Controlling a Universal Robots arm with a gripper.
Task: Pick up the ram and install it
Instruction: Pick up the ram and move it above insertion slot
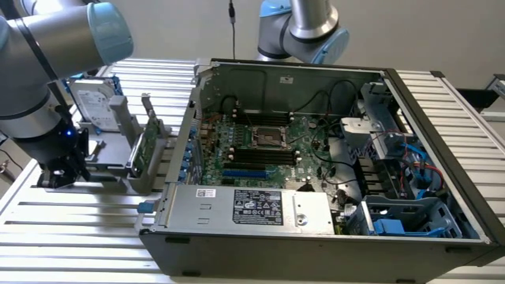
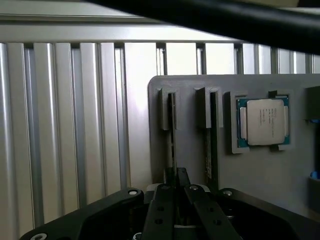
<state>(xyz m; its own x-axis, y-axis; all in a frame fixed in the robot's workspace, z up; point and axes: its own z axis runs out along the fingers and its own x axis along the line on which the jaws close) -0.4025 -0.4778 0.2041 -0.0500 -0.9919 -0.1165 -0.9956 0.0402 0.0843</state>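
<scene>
Slatted aluminium table (image 1: 79, 236) carries an open computer case (image 1: 316, 251) and, at the exterior view's left, a grey holder (image 1: 106, 155). The gripper (image 1: 67, 171) sits low over the holder there. The wrist view resolves the grip: the fingers (image 2: 162, 210) pinch the ram (image 2: 173, 135), upright on edge in its slot; a second stick (image 2: 212, 140) stands just beside, a processor (image 2: 262, 121) beyond it.

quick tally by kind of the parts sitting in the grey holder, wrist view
ram stick: 2
processor chip: 1
total: 3
blue bit, cut off by the picture, not counted: cannot tell what it is
</scene>
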